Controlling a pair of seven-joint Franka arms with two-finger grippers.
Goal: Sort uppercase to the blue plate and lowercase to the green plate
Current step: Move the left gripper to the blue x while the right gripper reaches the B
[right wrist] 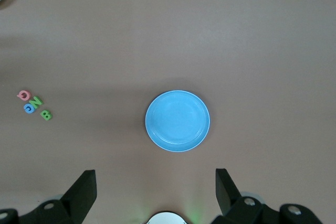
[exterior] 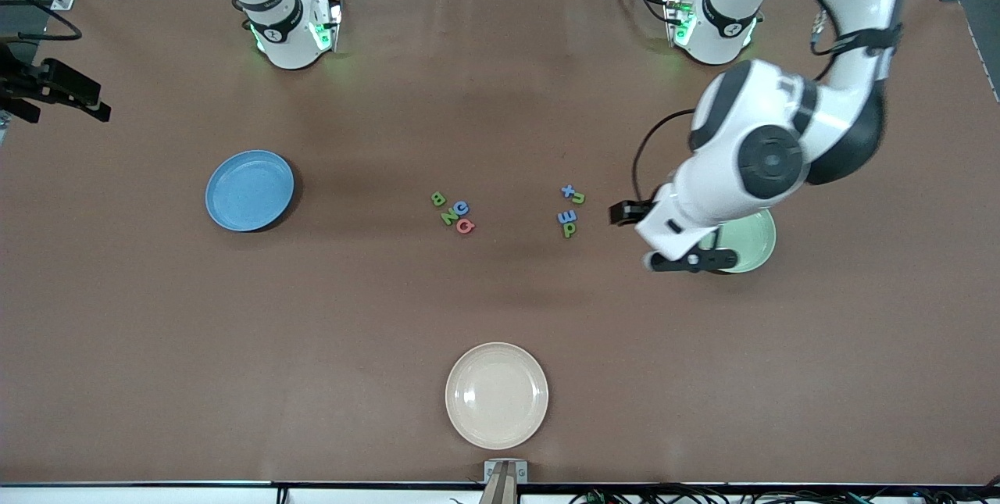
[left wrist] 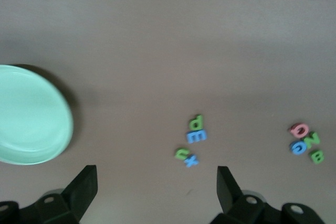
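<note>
The uppercase letters (exterior: pixel 452 212) lie in a tight cluster mid-table: green B, blue G, green N, pinkish Q (right wrist: pixel 23 95). The lowercase letters (exterior: pixel 571 211), a blue x, olive n, blue E-shape and green p (left wrist: pixel 196 123), lie toward the left arm's end. The blue plate (exterior: pixel 249 190) sits toward the right arm's end and holds nothing. The green plate (exterior: pixel 754 242) is partly hidden under the left arm. My left gripper (left wrist: pixel 157 170) hangs open over bare table between the lowercase letters and the green plate (left wrist: pixel 31 114). My right gripper (right wrist: pixel 156 174) waits open, high above the blue plate (right wrist: pixel 177 120).
A cream-white plate (exterior: pixel 497 395) sits nearest the front camera, mid-table. My black right gripper juts in at the front picture's left edge. Brown tabletop lies bare between the plates and letter clusters.
</note>
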